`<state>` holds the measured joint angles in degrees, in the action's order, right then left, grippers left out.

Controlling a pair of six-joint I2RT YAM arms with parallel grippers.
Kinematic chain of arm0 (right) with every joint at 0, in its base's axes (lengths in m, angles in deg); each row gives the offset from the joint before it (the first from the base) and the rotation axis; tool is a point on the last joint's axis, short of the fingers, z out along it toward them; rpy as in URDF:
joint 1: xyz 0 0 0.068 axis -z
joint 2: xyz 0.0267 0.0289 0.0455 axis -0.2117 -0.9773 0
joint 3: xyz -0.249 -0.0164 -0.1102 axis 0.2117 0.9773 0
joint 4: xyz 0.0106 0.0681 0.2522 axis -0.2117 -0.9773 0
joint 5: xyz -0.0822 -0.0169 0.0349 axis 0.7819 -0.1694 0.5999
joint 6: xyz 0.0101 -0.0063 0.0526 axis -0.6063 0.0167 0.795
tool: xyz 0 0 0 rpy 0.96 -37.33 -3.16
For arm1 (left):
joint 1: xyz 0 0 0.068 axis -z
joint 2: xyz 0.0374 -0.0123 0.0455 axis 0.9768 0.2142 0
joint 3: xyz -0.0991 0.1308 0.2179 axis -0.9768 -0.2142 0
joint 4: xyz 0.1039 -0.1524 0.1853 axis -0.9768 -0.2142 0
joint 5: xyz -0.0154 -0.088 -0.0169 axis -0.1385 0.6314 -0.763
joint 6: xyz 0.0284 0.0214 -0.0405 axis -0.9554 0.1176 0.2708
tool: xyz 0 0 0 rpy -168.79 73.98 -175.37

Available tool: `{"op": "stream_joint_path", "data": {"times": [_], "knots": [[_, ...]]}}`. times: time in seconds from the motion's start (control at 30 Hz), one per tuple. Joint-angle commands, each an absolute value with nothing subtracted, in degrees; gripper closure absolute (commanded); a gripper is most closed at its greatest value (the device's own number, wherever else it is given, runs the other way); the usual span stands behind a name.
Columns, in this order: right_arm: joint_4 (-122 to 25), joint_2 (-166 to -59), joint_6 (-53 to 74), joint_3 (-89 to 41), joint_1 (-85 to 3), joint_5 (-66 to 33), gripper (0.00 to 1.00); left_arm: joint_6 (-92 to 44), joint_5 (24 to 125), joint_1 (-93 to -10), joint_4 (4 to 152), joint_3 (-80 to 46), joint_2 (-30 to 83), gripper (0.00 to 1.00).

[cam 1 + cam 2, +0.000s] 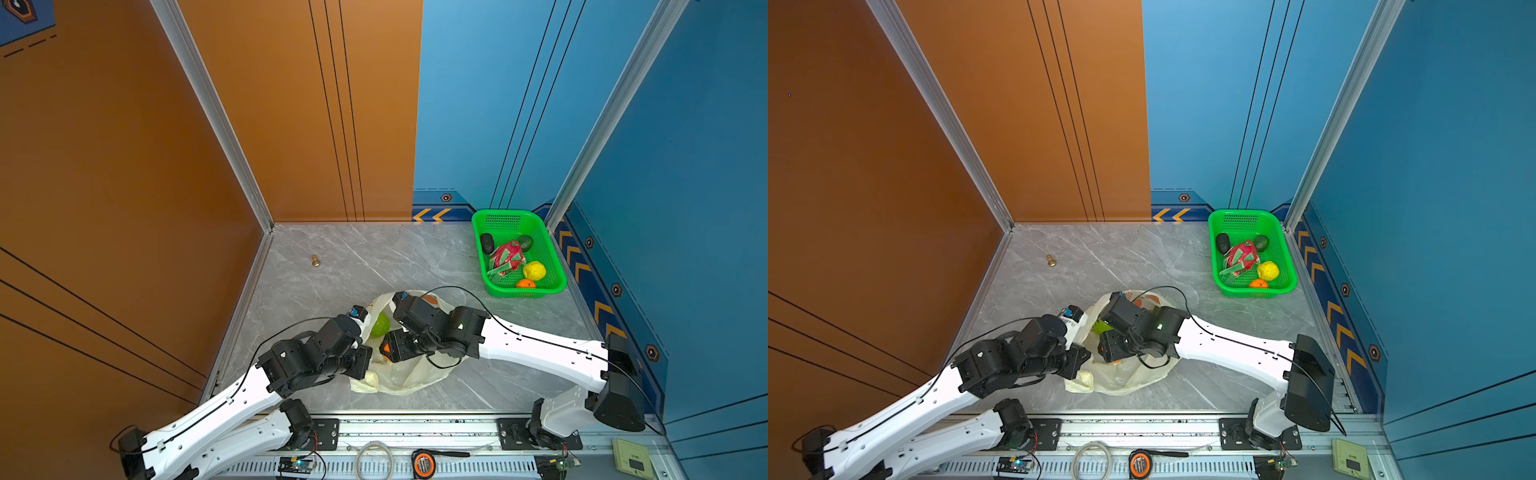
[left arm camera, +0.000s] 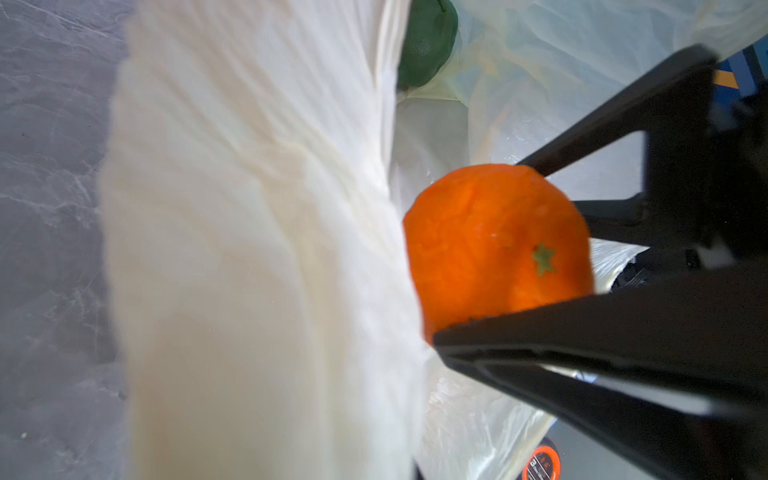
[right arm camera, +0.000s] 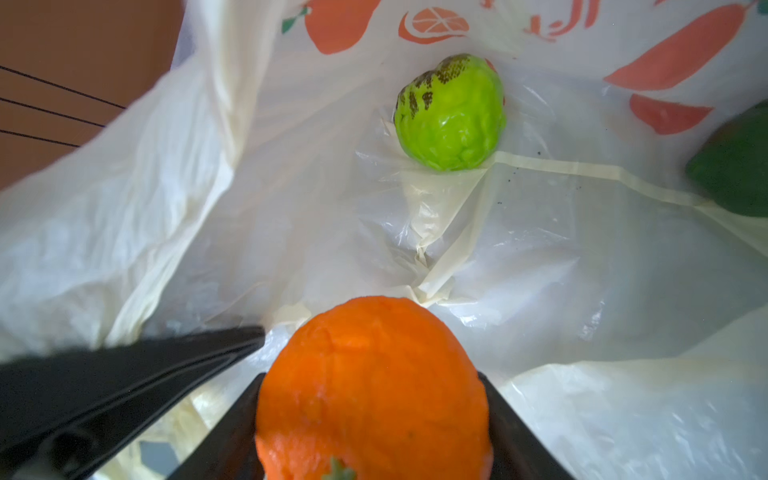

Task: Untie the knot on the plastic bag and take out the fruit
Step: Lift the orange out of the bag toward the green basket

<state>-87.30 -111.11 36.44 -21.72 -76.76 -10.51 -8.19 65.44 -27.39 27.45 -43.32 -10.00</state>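
Item: orange, toy fruit, inside the plastic bag, which lies slumped on the tabletop between the two arms.
Grip, right: the right gripper is closed round the orange, one jaw on each flank; both wrist views show the contact.
Grip, left: the left gripper is pinched tight, apparently on the bag's left rim, keeping the mouth open.
Closure: the knot is not in view; the mouth gapes, so it is judged undone.
Handling, orange: probably light and firm, with a dimpled skin of fair friction; being round, it may roll out of a loose pinch. Best taken across its widest girth, as here.
Handling, bag: thin, limp, slick film that clings and drags; take it by the rim or a handle strip.
Orientation, orange: slightly oblong; long axis along the jaws, green calyx end toward the right wrist camera.
Orientation, bag: long axis near-to-far on the tabletop; mouth seemingly toward the arms, printed wall on the far side.
Left in bag: bumpy green fruit; dark green fruit.
Out of bag: dragon fruit and lemon, among others, in the green basket, well apart at far right.
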Motion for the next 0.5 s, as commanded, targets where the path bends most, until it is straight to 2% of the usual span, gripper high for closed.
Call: {"op": "stream_joint_path", "data": {"times": [0.0, 0.2, 0.37, 0.47], "knots": [[-92.91, -108.05, 35.48, -24.84, -75.33, -11.55, 0.39, -8.95, 63.82, -28.04, 28.53, -41.37, -10.47, 1.00], [-97.38, -103.98, 33.58, -29.36, -67.48, -14.22, 0.39, -9.30, 63.83, -28.03, 29.34, -40.37, -9.62, 1.00], [-98.45, -101.45, 30.49, -31.65, -53.48, -19.80, 0.39, -9.28, 63.48, -28.01, 29.35, -40.44, -9.94, 1.00], [-98.46, -101.62, 27.57, -32.77, -42.10, -23.65, 0.39, -9.39, 63.21, -27.89, 29.60, -40.48, -10.06, 1.00]]}}
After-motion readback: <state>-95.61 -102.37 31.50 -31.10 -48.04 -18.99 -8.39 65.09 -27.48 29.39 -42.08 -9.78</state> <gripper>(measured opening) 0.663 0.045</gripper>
